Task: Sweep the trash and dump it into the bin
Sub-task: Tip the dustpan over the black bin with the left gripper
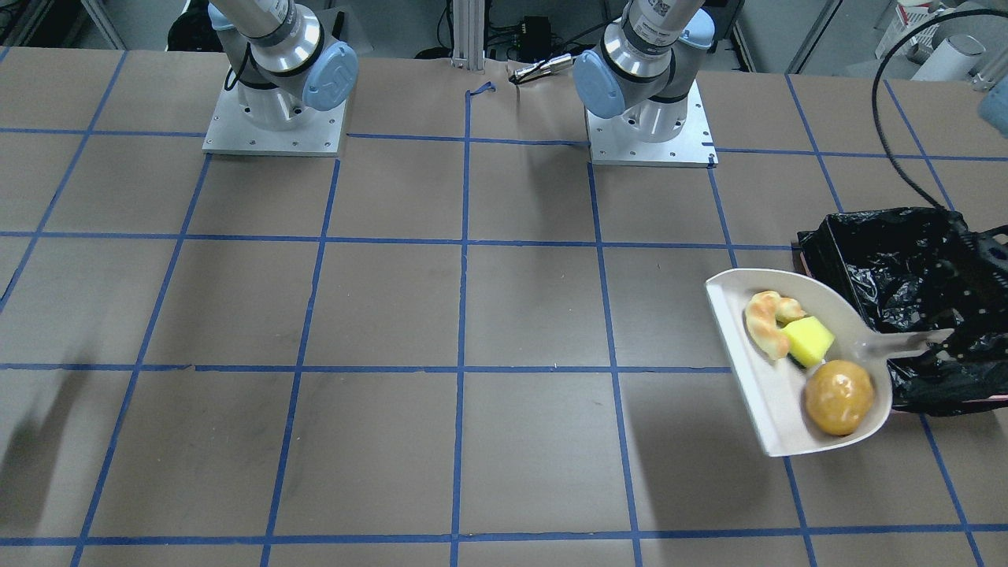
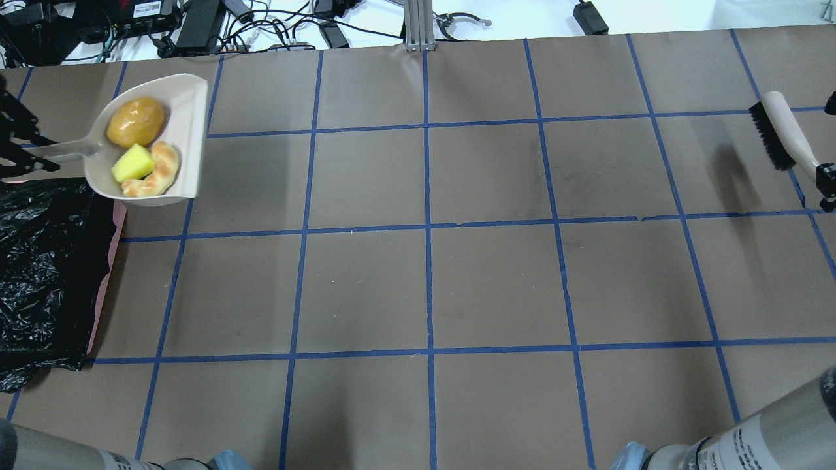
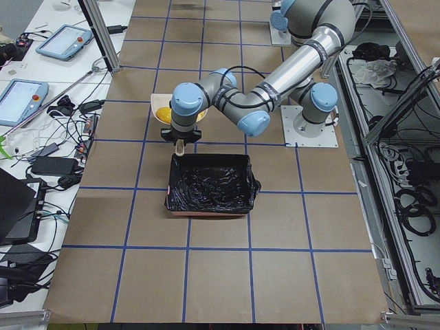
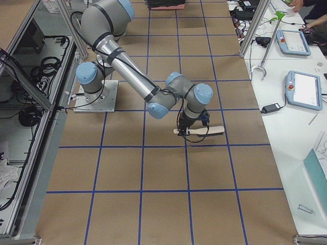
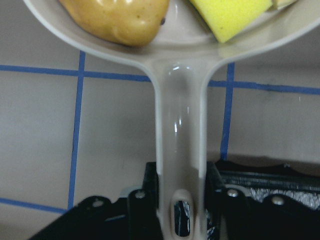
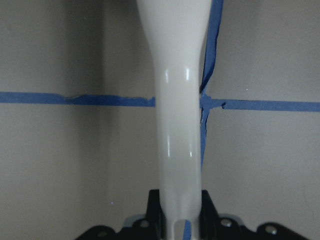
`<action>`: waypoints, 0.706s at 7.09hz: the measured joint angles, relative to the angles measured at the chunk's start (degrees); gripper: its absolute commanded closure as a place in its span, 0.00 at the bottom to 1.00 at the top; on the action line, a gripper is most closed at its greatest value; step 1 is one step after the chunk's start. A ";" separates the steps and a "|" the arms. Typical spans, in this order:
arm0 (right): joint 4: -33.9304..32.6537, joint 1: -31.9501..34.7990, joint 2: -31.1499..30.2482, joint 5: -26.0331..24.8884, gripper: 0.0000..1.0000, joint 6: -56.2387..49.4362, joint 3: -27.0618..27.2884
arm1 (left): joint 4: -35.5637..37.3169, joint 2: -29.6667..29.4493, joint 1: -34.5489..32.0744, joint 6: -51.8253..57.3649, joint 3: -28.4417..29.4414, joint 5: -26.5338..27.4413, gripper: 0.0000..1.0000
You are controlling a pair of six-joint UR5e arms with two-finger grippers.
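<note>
A table (image 1: 394, 315) covered in brown paper fills most views, marked into squares by blue tape lines (image 1: 462, 315). At the top centre of the overhead view an aluminium post (image 2: 418, 23) stands at the table's edge, with black power bricks (image 2: 199, 23) and cables to its left. In the exterior left view, a white bench (image 3: 27, 69) along the left edge carries a blue-edged screen pendant (image 3: 65, 41), and coiled cables (image 3: 412, 199) lie at the right. Light is even, and a soft shadow (image 1: 39, 449) falls on the paper.
</note>
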 measured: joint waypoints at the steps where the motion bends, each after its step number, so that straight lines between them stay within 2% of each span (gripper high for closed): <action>1: -0.90 -0.48 0.90 -0.05 1.00 -0.30 0.03 | -0.64 -0.62 3.44 4.06 1.90 0.58 1.00; 3: -3.38 -1.80 2.59 -0.03 1.00 -0.78 0.06 | 0.80 -1.76 8.45 8.56 3.62 2.03 1.00; 5: -4.96 -2.25 3.41 -0.22 1.00 -1.46 0.06 | 6.70 -3.12 10.17 10.63 3.86 5.19 1.00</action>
